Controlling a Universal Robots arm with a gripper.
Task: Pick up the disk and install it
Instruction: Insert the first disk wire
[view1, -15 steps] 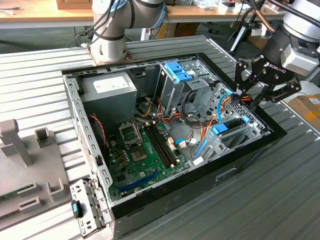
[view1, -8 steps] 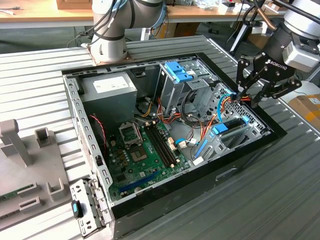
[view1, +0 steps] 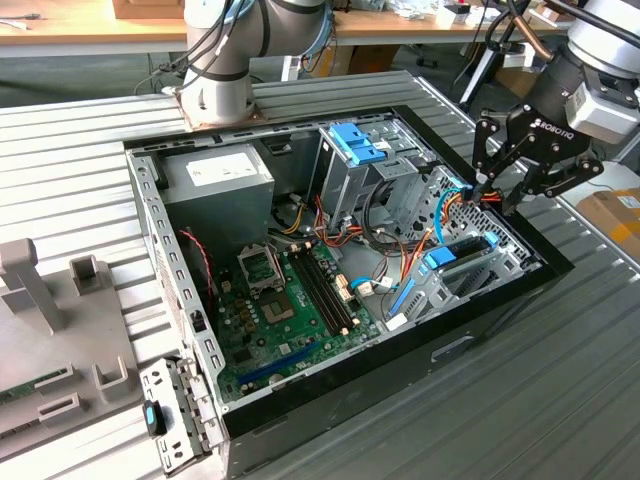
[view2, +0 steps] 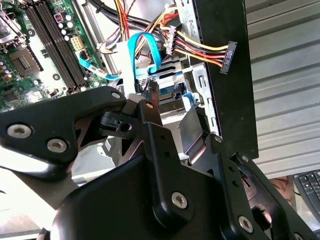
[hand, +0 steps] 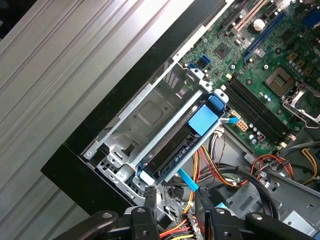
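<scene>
1. The gripper (view1: 495, 195) hangs over the edge of the case, beside the drive cage (hand: 150, 110). In both wrist views the jaws stand apart with nothing clamped between them, so it's empty-handed as far as I can see.
2. The disk (hand: 175, 150) isn't in the gripper at all. It's lying in the drive cage, just below and ahead of the fingertips, with blue rails down both long sides and its blue tab at the end farther from the fingers. The exterior view shows the same: the disk (view1: 465, 250) sits low in the cage, off to the side of the gripper.
3. My read is that this is the seating part of the install. The disk looks lined up in the bay, but I can't tell whether it's clicked fully home.
4. To do this bit well, I'd keep the fingers square to the rails. Any pressure should run along the slot, not straight down on the drive's flat face. Go slow, because a crooked rail will jam in that cage.
5. Biggest worry is the power cables (hand: 200, 165) and the blue data cable (view2: 145, 47), which sit right beside the fingertips, close enough to snag or get pinched.
6. The motherboard (hand: 260, 65) is well beyond the disk's far end, so it's not a concern here.
</scene>
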